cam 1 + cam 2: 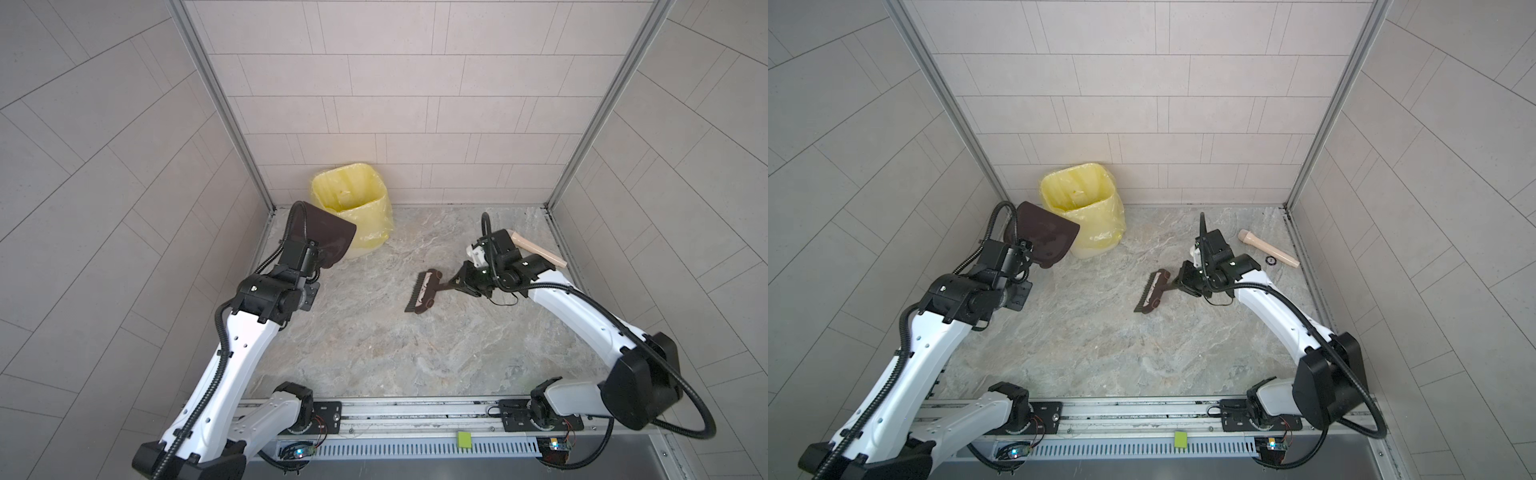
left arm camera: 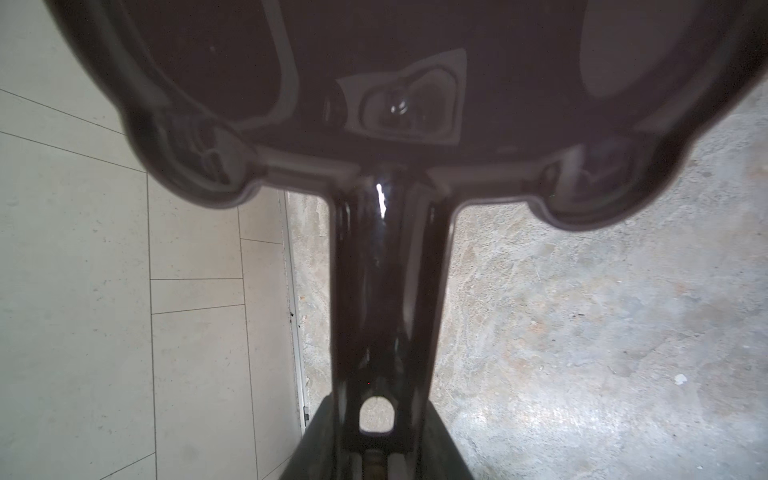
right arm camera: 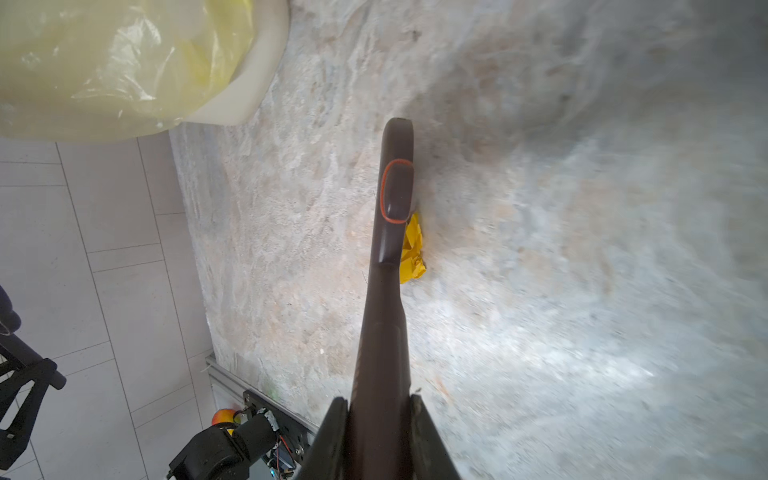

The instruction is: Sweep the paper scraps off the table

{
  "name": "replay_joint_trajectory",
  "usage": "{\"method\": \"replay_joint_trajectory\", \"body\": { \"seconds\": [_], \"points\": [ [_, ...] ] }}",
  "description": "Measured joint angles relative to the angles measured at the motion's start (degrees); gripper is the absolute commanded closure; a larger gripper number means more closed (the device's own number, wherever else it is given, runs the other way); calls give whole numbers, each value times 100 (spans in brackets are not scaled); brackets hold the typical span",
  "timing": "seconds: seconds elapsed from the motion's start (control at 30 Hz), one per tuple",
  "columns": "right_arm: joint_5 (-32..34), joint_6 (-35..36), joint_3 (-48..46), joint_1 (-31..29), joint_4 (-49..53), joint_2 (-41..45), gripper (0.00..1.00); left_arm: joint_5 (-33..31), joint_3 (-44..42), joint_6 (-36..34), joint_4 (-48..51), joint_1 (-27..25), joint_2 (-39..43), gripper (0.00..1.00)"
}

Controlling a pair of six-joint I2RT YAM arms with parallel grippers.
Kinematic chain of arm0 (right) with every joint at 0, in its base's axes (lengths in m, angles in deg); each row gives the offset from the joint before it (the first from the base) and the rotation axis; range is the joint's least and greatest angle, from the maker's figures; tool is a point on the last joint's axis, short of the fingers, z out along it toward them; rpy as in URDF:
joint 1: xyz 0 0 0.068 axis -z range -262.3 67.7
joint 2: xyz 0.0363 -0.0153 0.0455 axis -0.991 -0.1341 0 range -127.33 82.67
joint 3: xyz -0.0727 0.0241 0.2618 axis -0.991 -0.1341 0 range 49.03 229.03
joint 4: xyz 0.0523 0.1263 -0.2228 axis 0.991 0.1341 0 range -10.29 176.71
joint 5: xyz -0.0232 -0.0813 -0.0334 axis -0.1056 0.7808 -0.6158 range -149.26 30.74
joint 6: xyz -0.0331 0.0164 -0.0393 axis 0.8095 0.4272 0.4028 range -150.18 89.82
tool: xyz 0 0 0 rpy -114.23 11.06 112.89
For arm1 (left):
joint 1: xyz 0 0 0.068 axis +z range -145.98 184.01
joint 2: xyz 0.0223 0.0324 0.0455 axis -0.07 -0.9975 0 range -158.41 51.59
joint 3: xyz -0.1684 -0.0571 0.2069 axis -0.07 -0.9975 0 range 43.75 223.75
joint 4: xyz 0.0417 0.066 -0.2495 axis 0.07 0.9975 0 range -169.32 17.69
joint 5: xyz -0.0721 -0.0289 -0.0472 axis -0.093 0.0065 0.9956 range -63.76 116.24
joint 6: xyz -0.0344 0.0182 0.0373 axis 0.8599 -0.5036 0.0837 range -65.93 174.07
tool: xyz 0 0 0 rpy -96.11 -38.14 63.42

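Bin (image 1: 376,226) with yellow liner, contents unclear; left claw (image 2: 376,449) grasping dustpan (image 1: 328,237), right claw (image 3: 380,419) grasping brush (image 1: 424,291).

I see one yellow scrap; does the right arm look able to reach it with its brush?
Probably yes: the yellow scrap lies right beside the brush that the right end effector grips, on bare table with nothing between.

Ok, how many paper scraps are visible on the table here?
1: a yellow crumpled scrap on the table, right beside the brush head, seen only in the right wrist view. The top views show none; more may be hidden behind the brush head.
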Motion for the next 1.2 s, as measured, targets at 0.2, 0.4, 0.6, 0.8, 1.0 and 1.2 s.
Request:
{"method": "replay_joint_trajectory", "body": {
  "seconds": [0.2,0.4,0.6,0.8,1.0,1.2],
  "points": [
    [57,693,55,680,1198,525,100,498,-2,50,61,-83,-55,100],
    [249,1392,702,903,2079,654,100,654,-2,168,184,-654,-175,100],
    [474,2046,1718,901,2715,706,100,728,-44,389,212,-1355,-284,100],
    [903,2861,2468,901,3412,553,100,820,-188,800,190,-2382,-664,100],
    [1456,3512,2758,857,3952,221,100,975,-236,1259,190,-3355,-1342,100],
    [1926,3847,2949,535,4135,22,100,1235,-236,1537,190,-4140,-1989,100]
  ]
}}
